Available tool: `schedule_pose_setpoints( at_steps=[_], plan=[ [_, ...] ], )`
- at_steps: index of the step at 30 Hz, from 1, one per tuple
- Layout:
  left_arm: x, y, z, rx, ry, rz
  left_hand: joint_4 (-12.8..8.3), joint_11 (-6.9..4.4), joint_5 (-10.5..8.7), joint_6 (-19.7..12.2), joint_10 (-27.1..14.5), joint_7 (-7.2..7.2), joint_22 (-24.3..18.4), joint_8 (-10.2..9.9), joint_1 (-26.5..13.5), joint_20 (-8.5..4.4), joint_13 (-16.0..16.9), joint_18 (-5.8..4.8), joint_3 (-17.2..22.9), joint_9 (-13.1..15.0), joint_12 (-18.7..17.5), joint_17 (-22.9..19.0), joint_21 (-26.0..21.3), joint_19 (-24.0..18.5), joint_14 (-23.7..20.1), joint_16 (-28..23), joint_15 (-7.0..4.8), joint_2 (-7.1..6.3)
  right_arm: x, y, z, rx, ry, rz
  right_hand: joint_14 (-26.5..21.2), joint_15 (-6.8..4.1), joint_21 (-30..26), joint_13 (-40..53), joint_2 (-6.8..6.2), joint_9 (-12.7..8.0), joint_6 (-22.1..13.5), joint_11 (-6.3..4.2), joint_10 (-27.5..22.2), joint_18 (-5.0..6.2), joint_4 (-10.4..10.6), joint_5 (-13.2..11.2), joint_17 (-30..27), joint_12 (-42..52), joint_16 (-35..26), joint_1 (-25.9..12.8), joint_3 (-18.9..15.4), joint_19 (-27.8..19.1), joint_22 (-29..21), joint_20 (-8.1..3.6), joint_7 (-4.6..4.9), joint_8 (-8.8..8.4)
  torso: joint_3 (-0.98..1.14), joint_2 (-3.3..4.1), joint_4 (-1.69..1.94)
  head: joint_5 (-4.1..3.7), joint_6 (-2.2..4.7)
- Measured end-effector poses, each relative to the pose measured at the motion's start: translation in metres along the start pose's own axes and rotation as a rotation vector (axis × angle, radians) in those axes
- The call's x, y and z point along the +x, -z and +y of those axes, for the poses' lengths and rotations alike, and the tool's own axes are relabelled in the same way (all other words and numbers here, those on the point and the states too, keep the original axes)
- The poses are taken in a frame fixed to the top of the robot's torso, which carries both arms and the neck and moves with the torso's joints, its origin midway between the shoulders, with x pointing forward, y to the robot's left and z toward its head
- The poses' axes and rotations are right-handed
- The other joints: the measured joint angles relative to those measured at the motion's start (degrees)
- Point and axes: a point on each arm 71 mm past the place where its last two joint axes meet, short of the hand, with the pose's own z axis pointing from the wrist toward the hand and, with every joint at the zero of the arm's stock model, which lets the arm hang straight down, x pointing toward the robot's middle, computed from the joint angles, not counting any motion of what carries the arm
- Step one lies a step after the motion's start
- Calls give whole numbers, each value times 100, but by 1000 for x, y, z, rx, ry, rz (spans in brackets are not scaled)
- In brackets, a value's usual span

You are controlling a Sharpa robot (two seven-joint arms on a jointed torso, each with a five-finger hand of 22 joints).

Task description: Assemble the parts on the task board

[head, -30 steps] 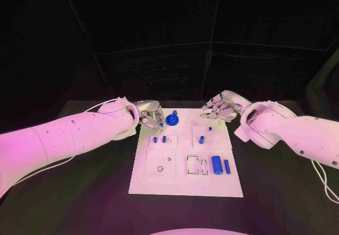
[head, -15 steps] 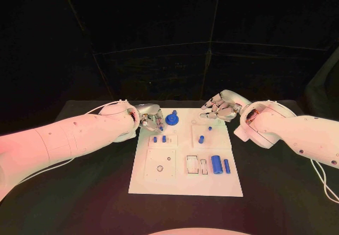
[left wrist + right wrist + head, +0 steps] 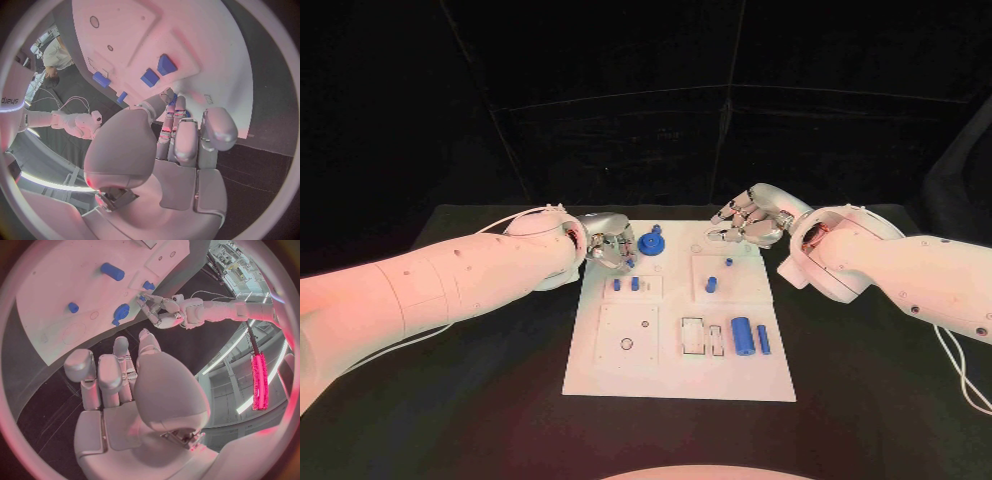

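The white task board (image 3: 626,375) lies mid-table. A round blue part (image 3: 653,241) stands at its far end, with one small blue peg (image 3: 711,285) behind it and two in front of it. A blue cylinder (image 3: 743,337) and a blue bar (image 3: 763,338) lie near the right edge. My left hand (image 3: 607,246) hovers at the board's far left corner, just beside the round part. Its fingertips (image 3: 175,107) are drawn together on a small blue part (image 3: 173,97). My right hand (image 3: 750,222) hangs over the far right corner, fingers loosely bent and holding nothing (image 3: 119,370).
The black table (image 3: 473,380) surrounds the board with free room on both sides and in front. Two rectangular recesses (image 3: 692,336) and a round hole (image 3: 627,344) mark the board's near half. White cables (image 3: 956,360) trail by the right arm.
My left hand has edged slightly toward the board's near side, staying beside the round part. The right hand has hardly moved.
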Motion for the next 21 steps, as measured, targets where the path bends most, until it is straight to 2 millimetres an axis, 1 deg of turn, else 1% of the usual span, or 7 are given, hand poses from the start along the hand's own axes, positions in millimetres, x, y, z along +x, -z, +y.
schedule_pose_setpoints(
  at_steps=[14, 16, 20, 21],
  plan=[
    [1, -4, -3, -3, -14, 1, 0, 1, 0, 0, 0, 0, -1, 3, 0, 0, 1, 1, 0, 3, 0, 0, -3, 0, 0, 0, 0, 0, 0, 0, 0, -1, 0, 1, 0, 0, 0, 0, 0, 0, 0, 0, 0, 0, 0, 0, 0, 0, 0, 0, 0, 0, 0, 0, 0, 0, 1, 1, -7, -22, -2],
    [1, -4, -3, -5, -15, 3, 0, 21, 0, 13, 21, 13, -1, -35, -41, 0, -9, 1, 0, 1, -24, -14, -3, 0, 0, 0, 0, 4, 0, 0, 0, -1, 0, 1, 0, 0, 0, 0, 0, 0, 0, 0, 0, 1, 0, 0, 0, 0, 0, 0, 0, 0, 0, 0, 0, 0, 1, 1, -7, -23, 0],
    [1, -4, -3, -11, -16, 8, 0, 21, 0, 13, 21, 13, 3, -79, -63, 0, -28, 1, 0, -25, -75, -31, -3, 0, 0, 0, 0, -8, 0, 0, 0, 0, 0, 1, 0, 0, 0, 0, 0, 0, 0, 0, 0, 0, 0, 0, 0, 0, 0, 0, 0, 0, 0, 0, 0, 0, 1, 1, -7, -30, 1],
    [1, -4, -2, -13, -16, 10, 0, 21, 0, 8, 21, 18, 9, -88, -83, 0, -36, 1, 0, -35, -87, -38, -3, 0, 0, 0, 0, -28, 0, 0, 0, 0, 0, 1, 0, 0, 0, 0, 0, 0, 0, 0, 0, 0, 0, 0, 0, 0, 0, 0, 0, 0, 0, 0, 0, 0, 1, 1, -7, -34, 1]
  ],
)
